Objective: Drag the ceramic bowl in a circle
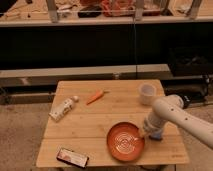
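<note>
Gripper [144,133] at the right rim of the bowl [124,142], near the counter [85,127] front edge; its hold, cannot tell. Best keep the arc smooth and inboard.

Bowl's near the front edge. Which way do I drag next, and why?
Probably arc the ceramic bowl left, then back toward mid-table: the gripper sits at its right rim, the table edge is near, and a blue item crowds the right.
</note>
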You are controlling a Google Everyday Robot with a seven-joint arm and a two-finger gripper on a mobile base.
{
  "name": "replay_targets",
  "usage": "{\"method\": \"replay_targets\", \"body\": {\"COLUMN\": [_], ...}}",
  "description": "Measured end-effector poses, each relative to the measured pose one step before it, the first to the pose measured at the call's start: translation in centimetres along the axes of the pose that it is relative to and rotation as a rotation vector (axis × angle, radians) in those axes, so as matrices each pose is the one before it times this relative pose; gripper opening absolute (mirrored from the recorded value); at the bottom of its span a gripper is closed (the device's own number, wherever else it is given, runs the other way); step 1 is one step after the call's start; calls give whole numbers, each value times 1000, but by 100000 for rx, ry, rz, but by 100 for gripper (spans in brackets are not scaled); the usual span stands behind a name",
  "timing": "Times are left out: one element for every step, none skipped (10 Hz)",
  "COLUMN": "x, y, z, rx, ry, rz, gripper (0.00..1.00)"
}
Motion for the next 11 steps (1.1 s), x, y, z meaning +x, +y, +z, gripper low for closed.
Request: {"method": "replay_targets", "body": {"x": [503, 672, 1423, 1156, 1686, 2108, 1590, 1551, 1821, 1550, 456], "y": [-1875, -1370, -1698, -772, -428, 572, 868, 932, 978, 1530, 1252], "z": [279, 144, 182, 37, 31, -25, -41, 58, 71, 8, -110], "rx": [-953, -600, -608, -311, -90, -320, -120, 26, 232, 988, 384], "ry": [-117, -14, -85, -40, 81, 379, -430, -246, 186, 626, -71], "rz": [-3882, -3007, -4342, -2507, -1664, -459, 759, 1306, 2045, 4343, 3304], "gripper": [0, 0, 0, 0, 0, 0, 0, 0, 0, 0, 0]}}
